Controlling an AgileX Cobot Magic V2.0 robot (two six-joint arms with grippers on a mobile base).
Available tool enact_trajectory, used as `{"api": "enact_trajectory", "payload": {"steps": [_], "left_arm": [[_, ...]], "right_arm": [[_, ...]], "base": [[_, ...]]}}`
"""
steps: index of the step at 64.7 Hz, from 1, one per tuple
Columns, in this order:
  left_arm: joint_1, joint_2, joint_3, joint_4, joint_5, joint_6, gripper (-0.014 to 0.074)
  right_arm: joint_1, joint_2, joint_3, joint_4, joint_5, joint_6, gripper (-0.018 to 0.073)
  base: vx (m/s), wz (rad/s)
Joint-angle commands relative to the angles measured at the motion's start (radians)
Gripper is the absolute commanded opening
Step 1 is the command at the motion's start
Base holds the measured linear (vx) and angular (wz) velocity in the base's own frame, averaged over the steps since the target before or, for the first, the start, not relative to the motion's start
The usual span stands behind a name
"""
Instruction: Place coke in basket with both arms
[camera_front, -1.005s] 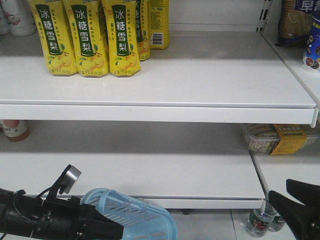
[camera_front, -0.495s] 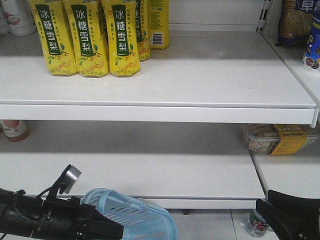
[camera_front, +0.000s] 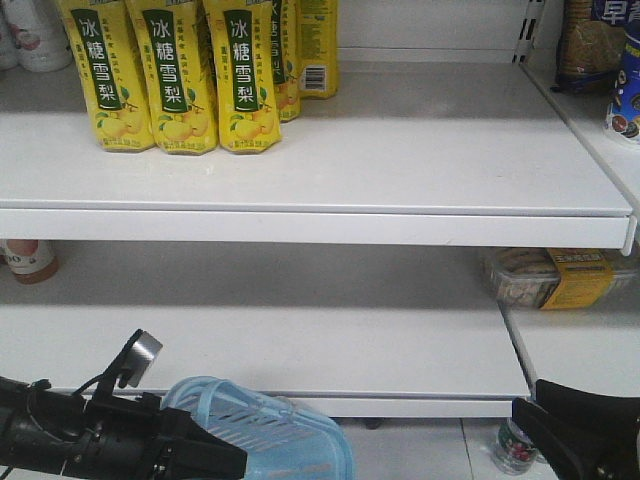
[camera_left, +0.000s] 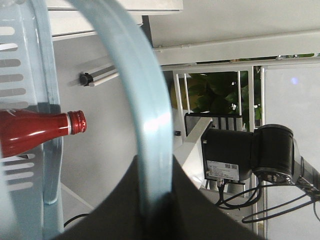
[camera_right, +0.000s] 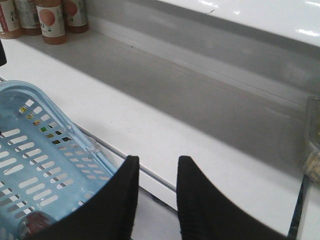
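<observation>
The light blue basket (camera_front: 290, 435) hangs low at the left, below the bottom shelf. My left gripper (camera_front: 228, 462) is shut on its thin loop handle (camera_left: 142, 100), which runs up between the two dark fingers (camera_left: 200, 205). The red coke (camera_left: 32, 134) with a red cap lies against the basket's slotted wall. In the right wrist view the end of the coke (camera_right: 34, 223) shows inside the basket (camera_right: 40, 165). My right gripper (camera_right: 157, 167) is open and holds nothing, just right of the basket's rim; in the front view the right gripper (camera_front: 560, 435) sits at the bottom right.
Yellow pear-drink bottles (camera_front: 170, 75) stand on the upper shelf (camera_front: 400, 215). The lower shelf (camera_front: 300, 350) carries a packaged food tray (camera_front: 550, 275) on the right and peach-labelled bottles (camera_right: 50, 17) on the left. A small clear bottle (camera_front: 512, 447) stands on the floor.
My right arm has shifted left and lower, now covering more of the small bottle on the floor. The left arm and basket have stayed put.
</observation>
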Motion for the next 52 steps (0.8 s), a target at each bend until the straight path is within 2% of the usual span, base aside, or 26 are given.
{"api": "enact_trajectory", "payload": {"steps": [1,12,23,52], "left_arm": [[-0.002,-0.038,-0.018,-0.080,0.138,0.002,-0.0006],[-0.002,-0.038,-0.018,-0.080,0.138,0.002,-0.0006],[-0.002,-0.038,-0.018,-0.080,0.138,0.002,-0.0006],[-0.002,-0.038,-0.018,-0.080,0.138,0.002,-0.0006]], "right_arm": [[-0.003,0.004,-0.029,-0.014,-0.059,-0.003,0.0190],[-0.003,0.004,-0.029,-0.007,-0.061,-0.003,0.0155],[-0.003,0.004,-0.029,-0.010,-0.080,-0.003,-0.0017],[-0.003,0.004,-0.029,-0.010,-0.110,-0.002,-0.0009]], "base": [[0.00,0.00],[0.00,0.00],[0.00,0.00],[0.00,0.00]]}}
